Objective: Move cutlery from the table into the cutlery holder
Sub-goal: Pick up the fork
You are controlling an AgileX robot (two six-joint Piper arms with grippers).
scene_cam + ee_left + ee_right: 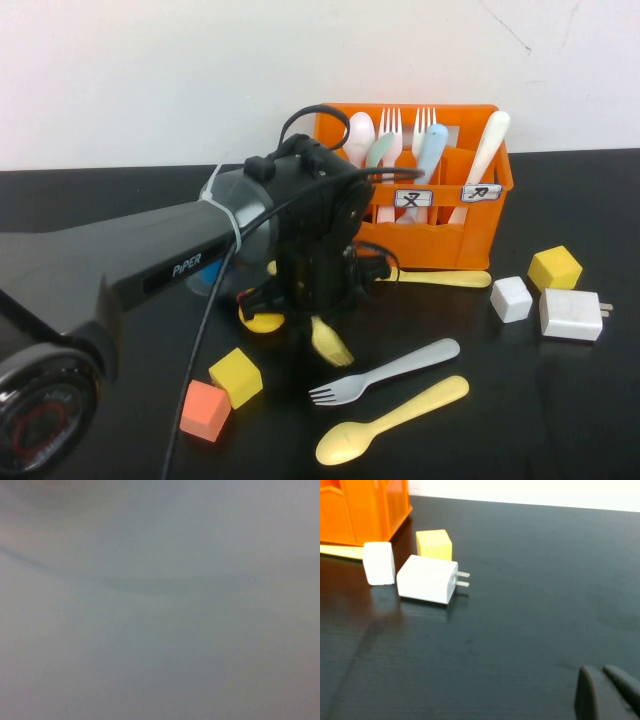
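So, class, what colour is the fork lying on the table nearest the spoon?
Pale grey fork, beside the yellow spoon; clearest in the high view.

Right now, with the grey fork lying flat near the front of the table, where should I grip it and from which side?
Grip the grey fork mid-handle, coming straight down from above. It lies flat on the table, so only the narrow handle edges offer purchase. Span the handle crosswise; the yellow spoon lies close beside it. The left gripper is above a yellow fork; the right gripper is parked.
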